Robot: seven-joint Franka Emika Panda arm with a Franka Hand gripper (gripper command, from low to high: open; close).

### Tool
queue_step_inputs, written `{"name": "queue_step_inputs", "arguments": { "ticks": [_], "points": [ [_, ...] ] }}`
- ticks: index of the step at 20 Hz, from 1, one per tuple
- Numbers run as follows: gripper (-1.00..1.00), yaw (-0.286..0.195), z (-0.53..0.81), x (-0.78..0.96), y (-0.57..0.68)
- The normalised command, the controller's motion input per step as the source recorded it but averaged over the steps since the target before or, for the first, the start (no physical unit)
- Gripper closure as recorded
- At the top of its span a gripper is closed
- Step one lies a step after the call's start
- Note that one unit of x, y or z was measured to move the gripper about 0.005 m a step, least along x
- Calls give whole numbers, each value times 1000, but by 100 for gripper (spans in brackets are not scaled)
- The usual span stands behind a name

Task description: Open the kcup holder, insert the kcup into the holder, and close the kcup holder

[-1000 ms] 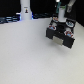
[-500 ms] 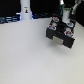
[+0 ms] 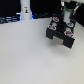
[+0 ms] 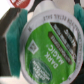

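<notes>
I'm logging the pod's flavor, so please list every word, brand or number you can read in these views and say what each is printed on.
"DARK MAGIC": on the green lid of the kcup, in the wrist view.
Small print along the lid's rim and lower green area: too blurred to read.
Pale label rectangles on the kcup holder in the exterior view: too small to read.
Dark mark on the white bottle: unreadable.

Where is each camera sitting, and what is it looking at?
Exterior view: sits off the arm, looking down across the white table at the black kcup holder; the arm reaches down over it, its tool blurred.
Wrist view: sits on the wrist, looking along the teal fingers at the kcup they hold, green lid facing the camera.
Shared: the tool; the kcup cannot be made out in the exterior view.
</notes>
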Motion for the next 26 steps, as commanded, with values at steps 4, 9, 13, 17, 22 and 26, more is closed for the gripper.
{"name": "queue_step_inputs", "arguments": {
  "ticks": [4, 9, 13, 17, 22, 26],
  "points": [
    [100, 47, -196, -138, 80],
    [100, 15, -164, -12, 9],
    [100, 19, -201, -32, 31],
    [100, 26, -203, -24, 48],
    [100, 26, -162, -78, 19],
    [100, -17, 56, -116, -159]
  ]
}}
